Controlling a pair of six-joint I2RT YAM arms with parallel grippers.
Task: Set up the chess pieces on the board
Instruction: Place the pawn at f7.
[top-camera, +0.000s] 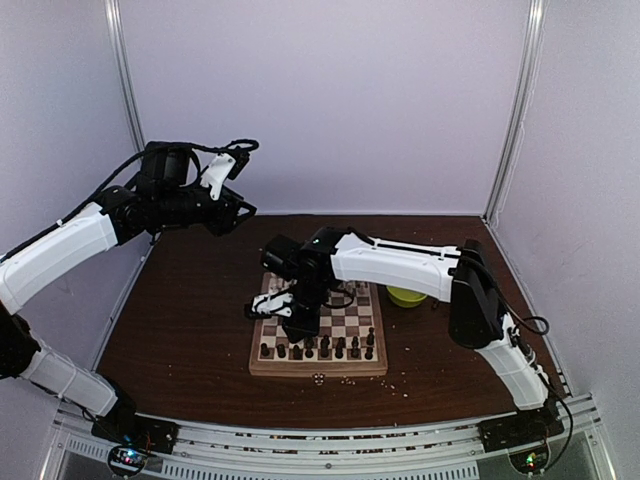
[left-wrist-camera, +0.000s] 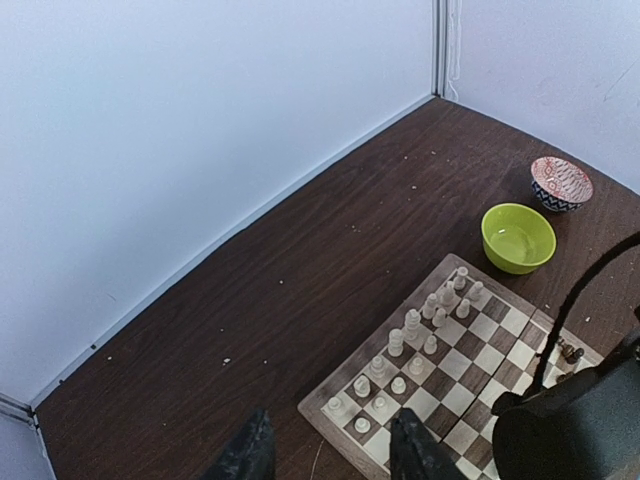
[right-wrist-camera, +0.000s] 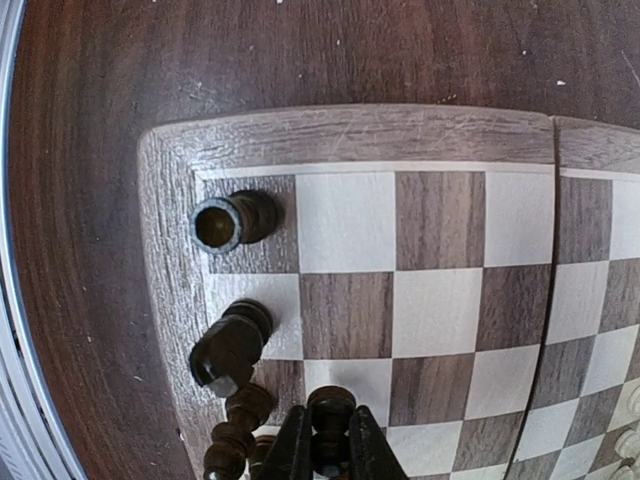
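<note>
The board (top-camera: 345, 322) lies in the middle of the table. Dark brown chess pieces (top-camera: 338, 349) line its near edge. Cream-white chess pieces (left-wrist-camera: 413, 325) fill two rows on the opposite side of the board (left-wrist-camera: 485, 365). My right gripper (right-wrist-camera: 328, 447) is shut on a small dark piece (right-wrist-camera: 331, 408), held upright just over a light square near the board's corner. A dark rook (right-wrist-camera: 233, 220), a knight (right-wrist-camera: 229, 349) and a third dark piece (right-wrist-camera: 243, 413) stand beside it along the edge. My left gripper (left-wrist-camera: 330, 455) hangs open and empty, high above the table's far left.
A lime-green bowl (left-wrist-camera: 518, 237) and a red patterned bowl (left-wrist-camera: 560, 183) stand beyond the board, toward the right wall. Pale crumbs (top-camera: 400, 383) are scattered on the dark wood near the board's front edge. White walls close in the table on three sides.
</note>
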